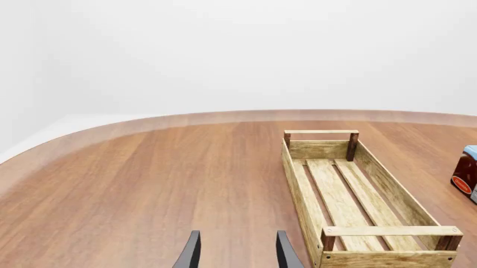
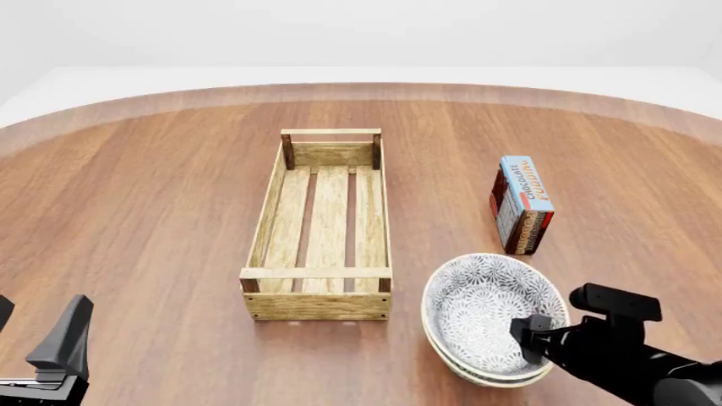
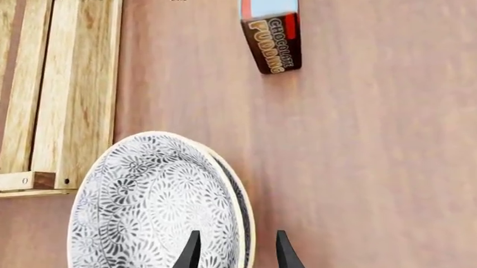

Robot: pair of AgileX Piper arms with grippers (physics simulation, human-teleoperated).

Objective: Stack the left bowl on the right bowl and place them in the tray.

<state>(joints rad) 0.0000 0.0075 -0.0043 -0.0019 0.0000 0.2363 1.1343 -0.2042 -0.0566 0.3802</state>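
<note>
Two grey floral-patterned bowls (image 2: 485,304) sit stacked on the table, right of the tray's near end; the lower bowl's rim (image 2: 474,372) shows under the upper one. The stack also shows in the right wrist view (image 3: 149,201). My right gripper (image 2: 533,331) is open, its fingers straddling the stack's near right rim (image 3: 240,245) without touching it. The light-wood tray (image 2: 316,273) lies empty at the table's middle, lengthwise away from me; it also shows in both wrist views (image 1: 391,230) (image 3: 89,84). My left gripper (image 2: 34,330) is open and empty at the near left (image 1: 237,254).
A blue-and-red chocolate pudding carton (image 2: 522,203) stands right of the tray, beyond the bowls; it shows in the right wrist view (image 3: 272,39) and at the edge of the left wrist view (image 1: 466,173). The round table's far edge (image 2: 361,85) curves behind.
</note>
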